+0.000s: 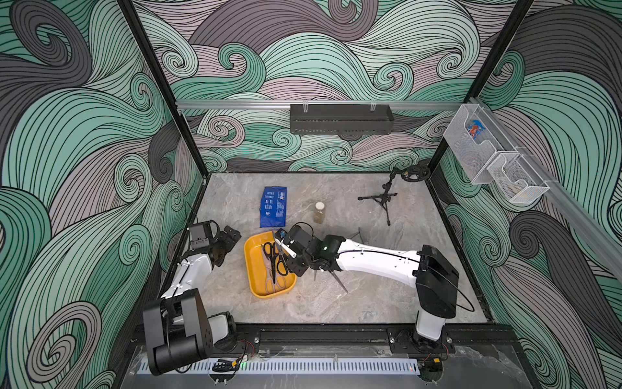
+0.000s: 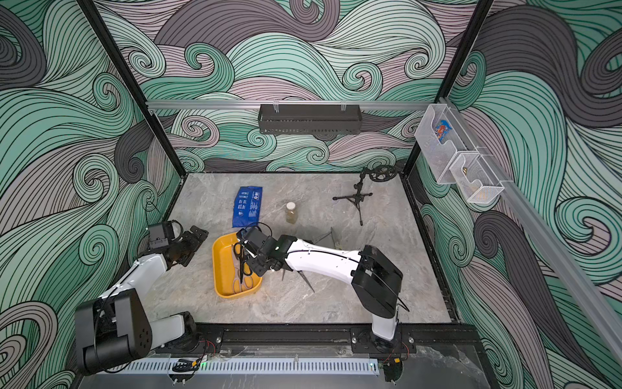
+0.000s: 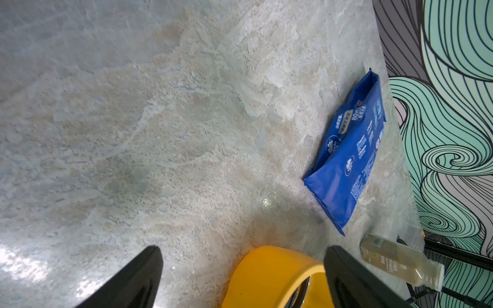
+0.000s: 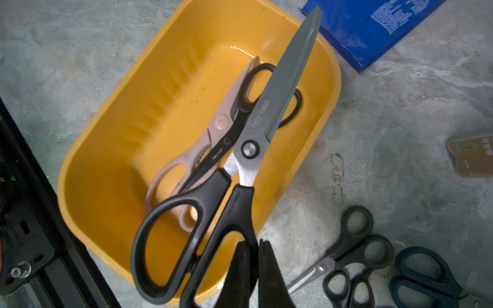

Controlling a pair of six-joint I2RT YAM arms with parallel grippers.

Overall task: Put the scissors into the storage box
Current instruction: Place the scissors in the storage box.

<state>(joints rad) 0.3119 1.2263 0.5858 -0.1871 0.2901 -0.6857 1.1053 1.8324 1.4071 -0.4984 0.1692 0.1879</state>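
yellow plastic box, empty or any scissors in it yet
Not empty: pinkish plastic shears and slim black scissors lie in the yellow box; right gripper grips larger black-handled scissors.

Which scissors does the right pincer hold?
The large black-handled pair with grey blades, pinched at its handle by the right pincer above the storage box; the pinkish shears lie inside it, others on the table.

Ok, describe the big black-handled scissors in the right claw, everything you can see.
The big scissors have dull grey metal blades, closed, with print near a round silver pivot, and two black plastic loop handles, one larger. The right claw is shut on the smaller loop, holding them over the yellow storage box, above the pinkish shears and a black-handled pair lying inside.
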